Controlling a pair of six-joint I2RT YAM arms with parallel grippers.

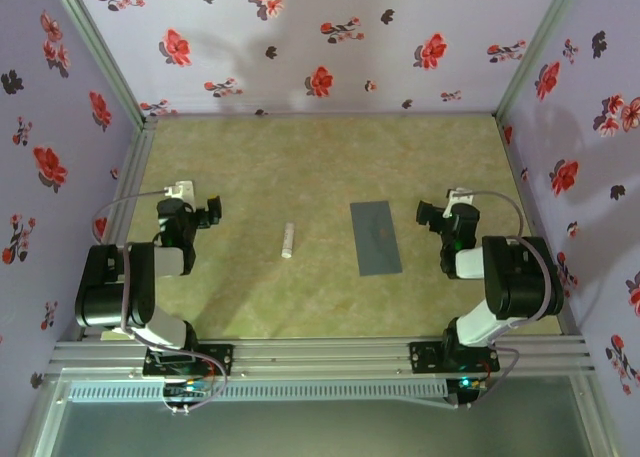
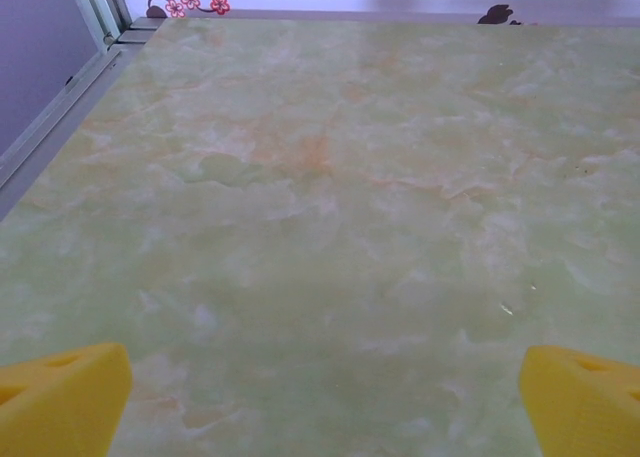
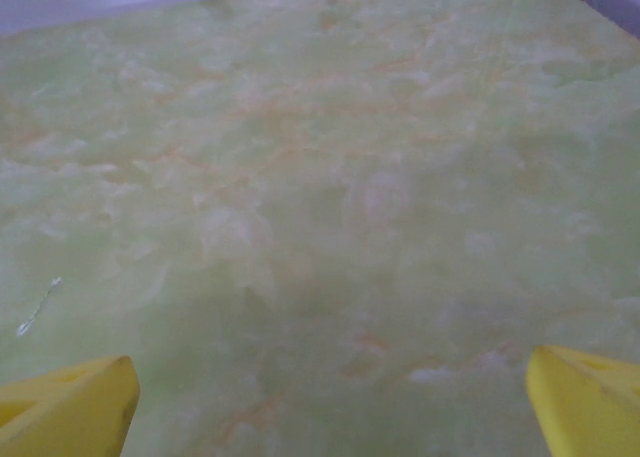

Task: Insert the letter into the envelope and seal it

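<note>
Slipping is feared: the flat slate-grey paper envelope [image 1: 375,237] may be pushed along the smooth marbled surface [image 1: 300,167], not lifted. The left pincer [image 1: 211,213] and right pincer [image 1: 426,214] are spread.

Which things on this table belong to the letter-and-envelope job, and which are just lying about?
Belongs to the job:
- flat slate-grey paper envelope, lying right of centre
- left gripper and right gripper, fingers open, holding nothing

Just lying about:
- small white stick, left of the envelope and apart from it, use unclear
</note>
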